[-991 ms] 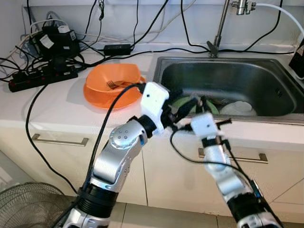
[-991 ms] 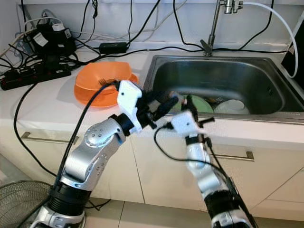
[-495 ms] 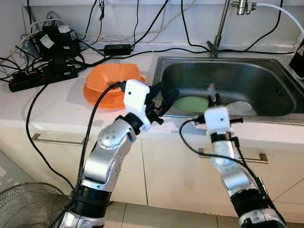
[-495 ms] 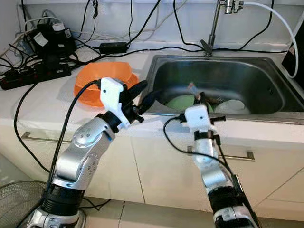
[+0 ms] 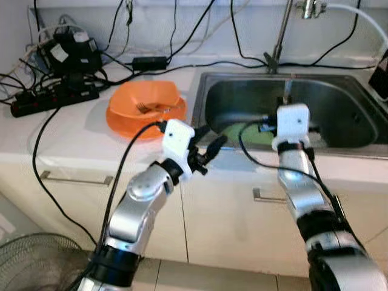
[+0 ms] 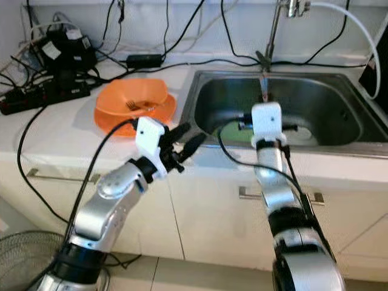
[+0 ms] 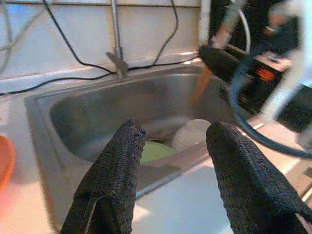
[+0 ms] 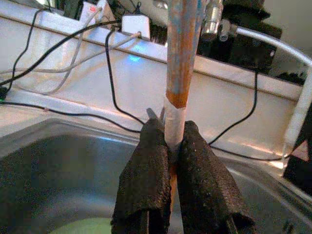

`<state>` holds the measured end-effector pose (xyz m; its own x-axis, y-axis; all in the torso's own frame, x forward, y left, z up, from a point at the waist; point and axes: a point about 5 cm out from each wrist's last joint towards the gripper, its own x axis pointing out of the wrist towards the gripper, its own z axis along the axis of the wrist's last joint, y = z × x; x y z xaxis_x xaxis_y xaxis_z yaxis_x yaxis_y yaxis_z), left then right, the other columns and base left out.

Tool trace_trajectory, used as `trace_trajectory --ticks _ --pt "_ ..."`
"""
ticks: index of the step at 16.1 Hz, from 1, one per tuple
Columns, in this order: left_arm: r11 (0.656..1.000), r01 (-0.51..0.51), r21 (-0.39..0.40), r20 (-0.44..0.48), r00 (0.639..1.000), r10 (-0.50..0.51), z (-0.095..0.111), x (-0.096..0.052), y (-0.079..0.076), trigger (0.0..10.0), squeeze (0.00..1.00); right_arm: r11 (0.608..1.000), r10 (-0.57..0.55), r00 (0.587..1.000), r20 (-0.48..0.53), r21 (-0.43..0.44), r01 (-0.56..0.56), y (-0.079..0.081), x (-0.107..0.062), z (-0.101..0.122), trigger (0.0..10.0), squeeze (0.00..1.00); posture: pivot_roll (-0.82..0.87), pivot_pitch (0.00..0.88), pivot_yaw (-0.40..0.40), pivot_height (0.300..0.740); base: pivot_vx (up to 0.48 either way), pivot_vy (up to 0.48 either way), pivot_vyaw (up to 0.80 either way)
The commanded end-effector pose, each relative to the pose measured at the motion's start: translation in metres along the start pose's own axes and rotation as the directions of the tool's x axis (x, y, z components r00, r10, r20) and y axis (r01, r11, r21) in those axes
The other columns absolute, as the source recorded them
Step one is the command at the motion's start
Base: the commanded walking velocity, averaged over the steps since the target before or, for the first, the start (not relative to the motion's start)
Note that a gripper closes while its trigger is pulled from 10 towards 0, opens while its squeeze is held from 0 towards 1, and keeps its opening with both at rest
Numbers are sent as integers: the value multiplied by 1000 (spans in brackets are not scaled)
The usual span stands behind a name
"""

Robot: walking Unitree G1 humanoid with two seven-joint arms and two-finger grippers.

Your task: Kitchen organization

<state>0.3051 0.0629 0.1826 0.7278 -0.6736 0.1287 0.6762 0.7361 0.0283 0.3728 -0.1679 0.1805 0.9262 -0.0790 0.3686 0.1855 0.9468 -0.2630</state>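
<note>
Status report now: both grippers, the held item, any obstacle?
Right gripper shut on orange stick, upright over sink. Left gripper open at sink's front edge. Green plate lies below; nothing blocking.

Orange-handled utensil [image 8: 179, 63] upright above sink [image 5: 339, 142], pinched by right end effector [image 8: 170, 146]

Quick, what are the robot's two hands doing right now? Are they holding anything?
Left gripper: open, holding nothing, at the counter's front edge by the sink.
Right gripper: shut on a thin orange stick, held upright over the sink.
</note>
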Motion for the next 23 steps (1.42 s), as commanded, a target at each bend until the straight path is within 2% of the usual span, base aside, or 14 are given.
trace_trajectory --ticks 1,5,9,14,15,16,17,19,20,23 --pt "1000 15 5 -30 999 -15 -6 -1 -1 10000 0 1000 3 999 -46 25 -2 3 5 -2 10000 0 62 14 74 740 0 0 0" --pt "999 46 13 -50 998 -45 -7 -2 -5 10000 0 995 84 985 -152 60 -75 21 9 -11 10000 0 83 16 65 740 0 0 0" --pt "998 60 25 -83 995 -58 -11 -8 -7 10000 0 987 159 954 -255 62 -148 36 2 -25 10000 0 101 16 58 740 0 0 0" --pt "998 60 22 -99 993 -57 -13 -11 -8 10000 0 986 164 944 -286 69 -151 37 0 -30 10000 0 109 18 56 740 0 0 0" --pt "998 60 22 -106 993 -57 -14 -12 -8 10000 0 986 165 942 -291 70 -151 36 0 -31 10000 408 110 19 55 740 0 0 0" --pt "998 60 22 -107 993 -57 -15 -12 -8 10000 0 986 165 942 -292 69 -151 36 0 -31 10000 600 110 19 55 740 0 0 0" --pt "998 60 22 -109 992 -57 -15 -12 -8 10000 0 986 165 942 -294 67 -152 36 0 -31 10000 722 110 19 55 740 0 0 0" --pt "998 61 23 -111 992 -58 -15 -12 -9 10000 0 986 164 942 -291 65 -151 36 1 -30 10000 604 109 17 58 740 0 0 0" --pt "998 63 23 -113 992 -60 -15 -12 -9 10000 0 987 162 944 -287 67 -149 36 2 -29 10000 0 110 17 58 740 0 0 0" --pt "998 64 23 -116 991 -61 -15 -12 -10 10000 0 987 160 946 -284 71 -145 37 3 -28 10000 0 114 18 57 740 0 0 0"
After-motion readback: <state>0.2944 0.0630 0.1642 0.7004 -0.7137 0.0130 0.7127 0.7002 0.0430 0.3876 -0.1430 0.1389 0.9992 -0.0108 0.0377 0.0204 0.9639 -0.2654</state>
